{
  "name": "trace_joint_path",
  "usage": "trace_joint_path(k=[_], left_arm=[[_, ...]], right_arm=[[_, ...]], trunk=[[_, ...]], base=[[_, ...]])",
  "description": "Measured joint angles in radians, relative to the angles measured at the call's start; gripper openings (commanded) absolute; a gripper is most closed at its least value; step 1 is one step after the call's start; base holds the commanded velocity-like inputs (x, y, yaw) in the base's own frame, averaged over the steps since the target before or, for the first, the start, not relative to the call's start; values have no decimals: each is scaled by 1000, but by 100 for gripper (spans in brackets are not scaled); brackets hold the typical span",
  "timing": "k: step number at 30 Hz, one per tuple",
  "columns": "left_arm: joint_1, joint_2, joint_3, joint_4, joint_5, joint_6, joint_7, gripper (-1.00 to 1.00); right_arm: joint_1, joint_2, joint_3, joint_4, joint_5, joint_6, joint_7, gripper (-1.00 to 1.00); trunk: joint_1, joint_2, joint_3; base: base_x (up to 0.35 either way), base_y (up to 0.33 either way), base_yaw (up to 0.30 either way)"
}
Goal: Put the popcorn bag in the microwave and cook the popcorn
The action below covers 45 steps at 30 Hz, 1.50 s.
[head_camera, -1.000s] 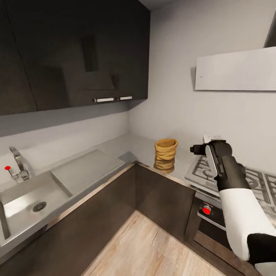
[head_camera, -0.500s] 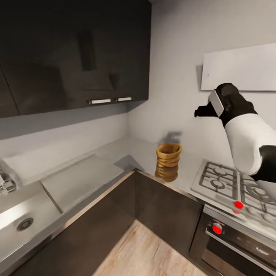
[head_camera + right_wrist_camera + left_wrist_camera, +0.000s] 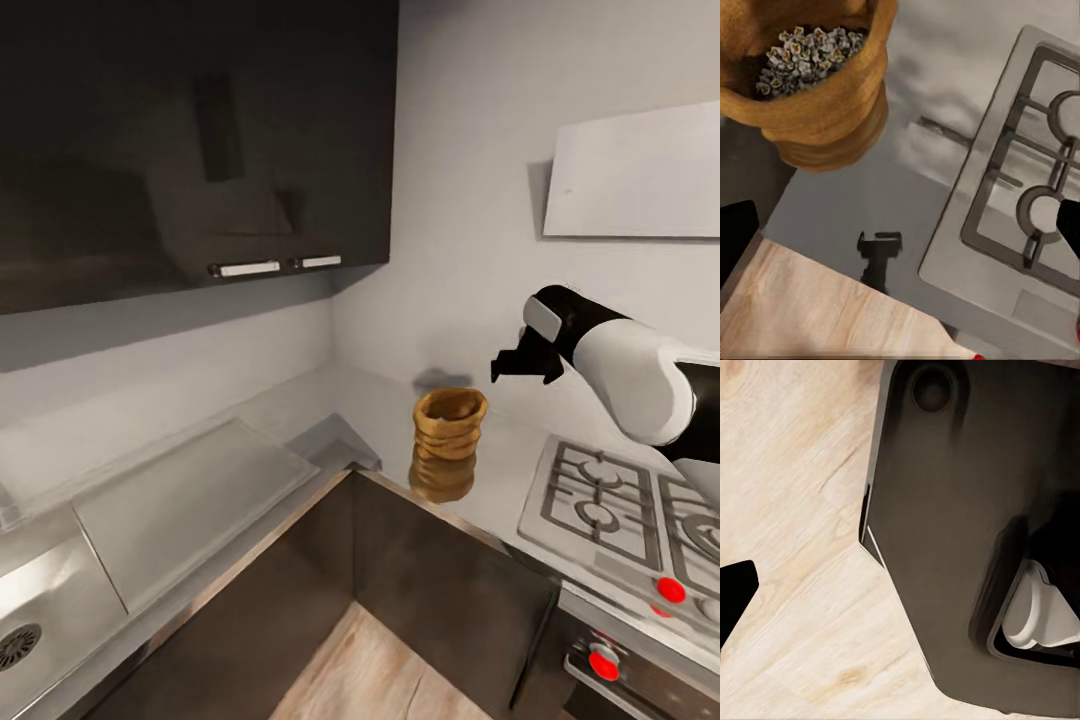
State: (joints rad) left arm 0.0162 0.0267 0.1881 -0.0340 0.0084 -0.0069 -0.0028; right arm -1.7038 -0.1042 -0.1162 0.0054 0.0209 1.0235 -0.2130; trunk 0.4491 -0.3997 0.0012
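The popcorn bag stood upright on the bench, in the corner where the two runs of grey steel met, close to the front edge above the dark cabinet fronts. Its reflection showed in the glossy top just beneath it. From the right wrist view the bag was open at the top, and the popcorn lay inside as a heap of small greyish kernels.

The right hand hung in the air above the bench — just beside the bag and a little higher than its rim, not touching it. It held nothing; its fingers appeared spread, the dark tips sitting at opposite edges of the right wrist view with bare bench between them. The gas hob lay on the bench to the right of the bag, with red knobs along its front.

The left wrist view looked down on a wooden floor and a dark part of the robot's base; a fingertip of the left hand showed at the edge, and I could not tell how far that hand was open.
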Motion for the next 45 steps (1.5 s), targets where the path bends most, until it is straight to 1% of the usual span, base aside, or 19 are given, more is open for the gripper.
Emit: trace_joint_path(k=[7, 24, 28, 35, 45], left_arm=[[0, -2, 0, 0, 0, 0, 0, 100], [0, -1, 0, 0, 0, -11, 0, 100], [0, 3, 1, 1, 0, -12, 0, 100], [0, 2, 0, 1, 0, -13, -1, 100], [0, 1, 0, 1, 0, -13, -1, 100]], right_arm=[[0, 0, -3, 58, 0, 1, 1, 100], [2, -3, -3, 67, -1, 1, 1, 100], [6, -3, -3, 68, -1, 1, 1, 100], [32, -3, -3, 68, -1, 1, 1, 100], [58, -3, -3, 68, -1, 2, 1, 100]], trunk=[[0, 0, 0], [0, 0, 0], [0, 0, 0], [0, 0, 0], [1, 0, 0]], base=[[339, 0, 0], [336, 0, 0], [81, 0, 0], [131, 0, 0], [11, 0, 0]])
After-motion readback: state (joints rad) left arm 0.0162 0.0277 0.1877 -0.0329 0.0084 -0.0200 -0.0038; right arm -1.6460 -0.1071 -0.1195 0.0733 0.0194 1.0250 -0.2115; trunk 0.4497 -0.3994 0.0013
